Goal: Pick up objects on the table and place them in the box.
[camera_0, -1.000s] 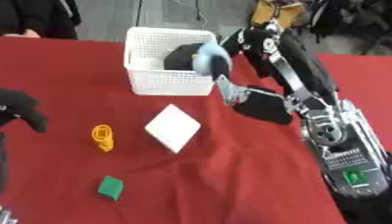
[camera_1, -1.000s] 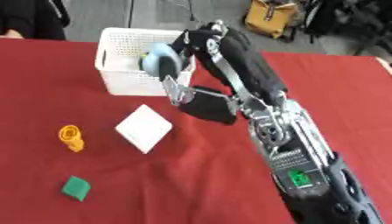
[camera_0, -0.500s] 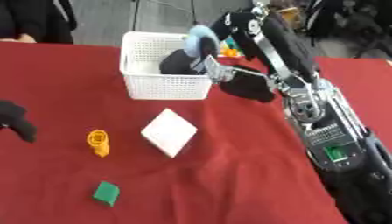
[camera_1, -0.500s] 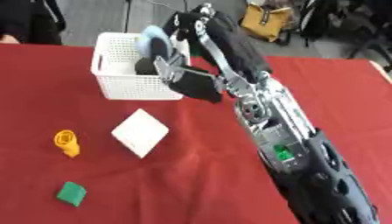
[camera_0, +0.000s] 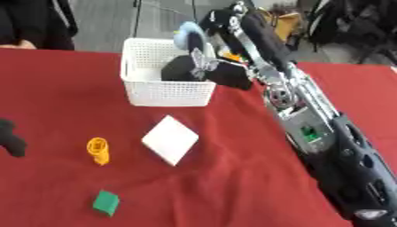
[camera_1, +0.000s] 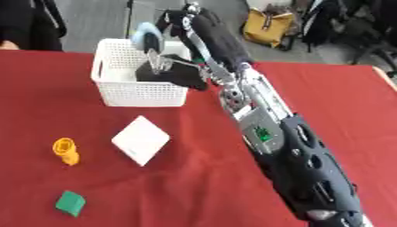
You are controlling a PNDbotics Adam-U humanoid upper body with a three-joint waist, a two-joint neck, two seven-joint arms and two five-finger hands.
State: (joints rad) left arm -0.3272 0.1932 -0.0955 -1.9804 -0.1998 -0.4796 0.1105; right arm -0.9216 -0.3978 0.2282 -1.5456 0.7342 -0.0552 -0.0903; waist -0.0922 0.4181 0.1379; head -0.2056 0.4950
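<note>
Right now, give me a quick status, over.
Right hand over white basket, carrying light blue object. Left hand idle at left edge. White square, orange piece, green block on cloth.

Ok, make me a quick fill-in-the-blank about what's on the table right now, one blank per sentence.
1. The right hand holds a light blue object over the white ____.
2. The flat white square lies on the ____ tablecloth.
3. Nearest the view's bottom edge lies a small ____ block.
4. The orange object lies to the ____ of the white square.

Missing words: basket; red; green; left
</note>
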